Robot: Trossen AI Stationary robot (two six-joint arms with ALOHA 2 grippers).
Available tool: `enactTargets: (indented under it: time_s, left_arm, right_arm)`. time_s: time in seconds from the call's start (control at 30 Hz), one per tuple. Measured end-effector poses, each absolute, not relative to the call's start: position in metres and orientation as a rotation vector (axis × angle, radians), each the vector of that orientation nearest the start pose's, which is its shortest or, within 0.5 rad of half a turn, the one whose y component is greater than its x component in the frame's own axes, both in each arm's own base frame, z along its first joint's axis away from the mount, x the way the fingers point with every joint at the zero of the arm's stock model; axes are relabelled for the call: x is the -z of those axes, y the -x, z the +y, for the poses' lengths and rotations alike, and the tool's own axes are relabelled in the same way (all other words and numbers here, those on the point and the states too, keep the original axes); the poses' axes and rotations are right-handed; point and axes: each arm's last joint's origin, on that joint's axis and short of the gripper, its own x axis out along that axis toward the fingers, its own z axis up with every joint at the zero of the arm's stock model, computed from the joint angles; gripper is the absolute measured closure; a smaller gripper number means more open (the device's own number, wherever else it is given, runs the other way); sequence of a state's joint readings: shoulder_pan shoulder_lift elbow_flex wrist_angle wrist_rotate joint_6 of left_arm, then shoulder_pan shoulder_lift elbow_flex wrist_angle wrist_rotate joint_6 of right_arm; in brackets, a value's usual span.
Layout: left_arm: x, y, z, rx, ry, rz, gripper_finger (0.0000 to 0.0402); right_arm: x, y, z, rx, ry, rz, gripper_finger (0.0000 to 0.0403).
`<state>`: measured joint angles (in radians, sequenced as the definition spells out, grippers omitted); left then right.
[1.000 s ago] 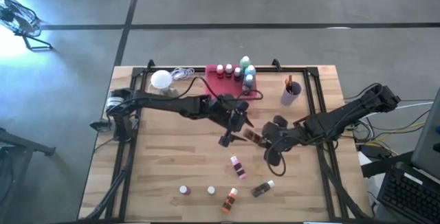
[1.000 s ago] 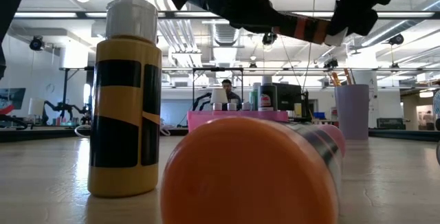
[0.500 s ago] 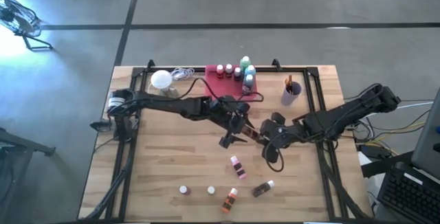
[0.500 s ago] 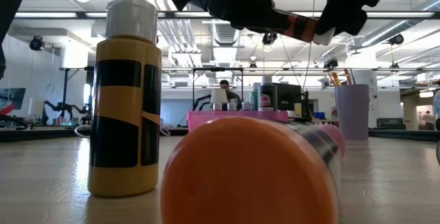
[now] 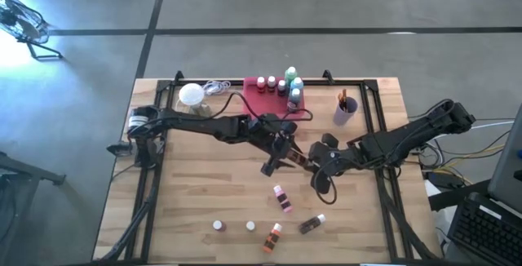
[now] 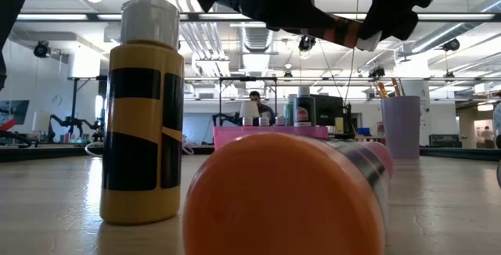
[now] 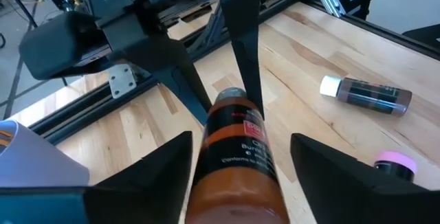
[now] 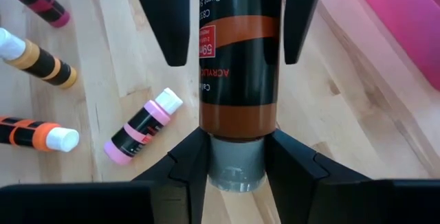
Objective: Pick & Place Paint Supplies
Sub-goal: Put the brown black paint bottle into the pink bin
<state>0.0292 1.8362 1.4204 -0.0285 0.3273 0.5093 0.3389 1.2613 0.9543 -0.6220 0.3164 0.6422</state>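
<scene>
Mid-table on the wooden table (image 5: 188,209), both arms meet over a brown paint bottle (image 5: 301,161) held off the surface in a handoff pose, just in front of the pink tray (image 5: 267,100) that already carries several upright bottles (image 5: 279,84). Right gripper (image 8: 236,157) is pinching the bottle at its capped end; left gripper (image 7: 239,157) has its fingers spread on either side of the bottle body with gaps showing, so not clamped. Loose bottles lie further forward: a pink one (image 5: 282,198), a dark one (image 5: 311,224), an orange one (image 5: 272,235); a purple cup (image 5: 345,108) of brushes stands at the back beside the tray.
</scene>
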Motion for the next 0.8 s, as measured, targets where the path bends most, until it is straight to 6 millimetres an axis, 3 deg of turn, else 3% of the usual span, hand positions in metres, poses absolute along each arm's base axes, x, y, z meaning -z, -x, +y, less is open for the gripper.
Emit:
enactTargets:
  time_s: [0.43,0.8]
  left_arm:
    - [-0.2733,-0.4237,0.0033,0.395,-0.420,0.352,0.0254]
    - [-0.2732,-0.4236,0.0032,0.395,-0.411,0.354,0.0264]
  right_arm:
    - [-0.2618,-0.2373,0.0745,0.249,-0.295,0.841,0.0287]
    - [-0.2619,-0.2375,0.0746,0.247,-0.292,0.839,0.0277]
